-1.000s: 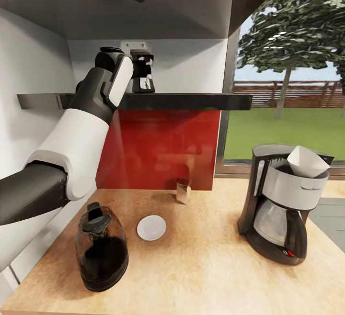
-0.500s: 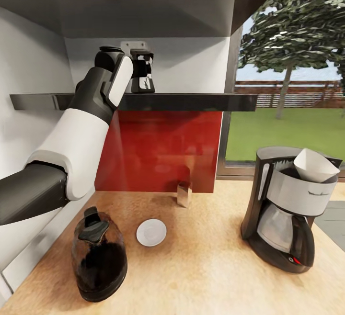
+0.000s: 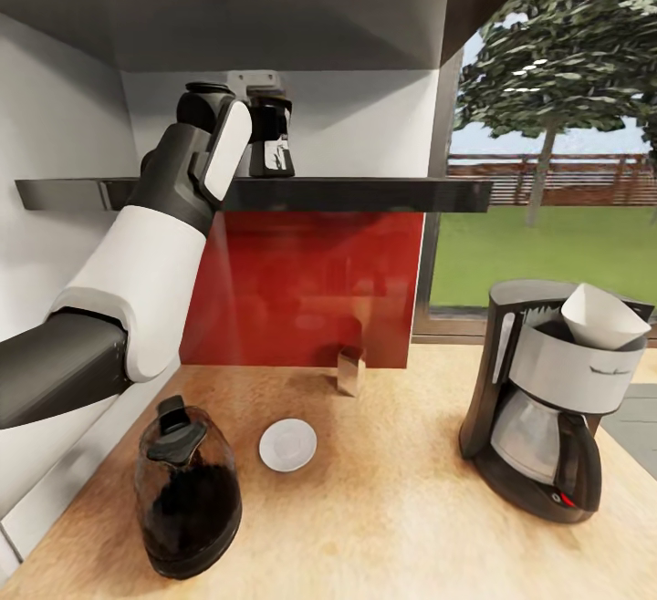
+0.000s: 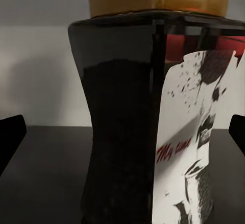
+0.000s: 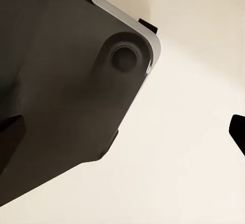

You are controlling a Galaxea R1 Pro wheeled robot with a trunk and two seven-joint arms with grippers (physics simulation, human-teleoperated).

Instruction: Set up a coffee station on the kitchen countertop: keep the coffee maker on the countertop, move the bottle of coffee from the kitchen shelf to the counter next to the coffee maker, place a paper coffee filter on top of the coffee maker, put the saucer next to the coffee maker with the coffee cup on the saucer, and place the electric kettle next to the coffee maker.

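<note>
Left gripper (image 3: 271,130), jaws wide open astride the bottle of coffee (image 4: 153,127), has barely shifted.

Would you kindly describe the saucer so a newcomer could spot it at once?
Start at the wooden countertop below the red panel. The saucer lies flat between the dark kettle and a small tan box. It is the one round, white, low thing there.
</note>
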